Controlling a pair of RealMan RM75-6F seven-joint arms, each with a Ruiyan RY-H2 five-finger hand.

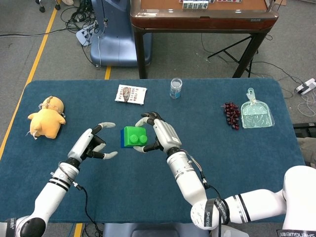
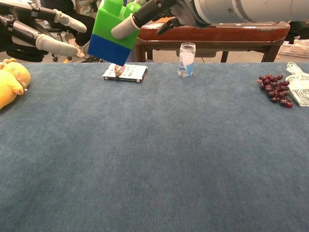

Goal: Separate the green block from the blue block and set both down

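The right robot hand (image 1: 159, 133) is grasping the green block (image 1: 135, 137), fingers gripping its two opposite sides, and is holding it up above the blue table (image 1: 247, 148). The blue block (image 2: 108, 49) is sitting snapped under the green one, the pair tilting in the chest view, so the two are not yet separated. In the head view the joined blocks are hanging near the middle of the table.

The left robot hand (image 1: 94, 145) is hovering at the blocks' 9 o'clock, near them but not touching, fingers spread apart and gripping nothing.

A yellow plush toy (image 1: 46, 117) is lying far out at 9 o'clock from the blocks, near the table's left edge. A small printed card (image 1: 131, 94) is resting at 12 o'clock from the blocks, and a clear jar (image 1: 176, 88) is standing upright at about 1 o'clock, just beside the card. A bunch of dark grapes (image 1: 230, 114) is lying at 3 o'clock, well apart, with a pale green dustpan (image 1: 256, 113) just beside it toward the right edge.
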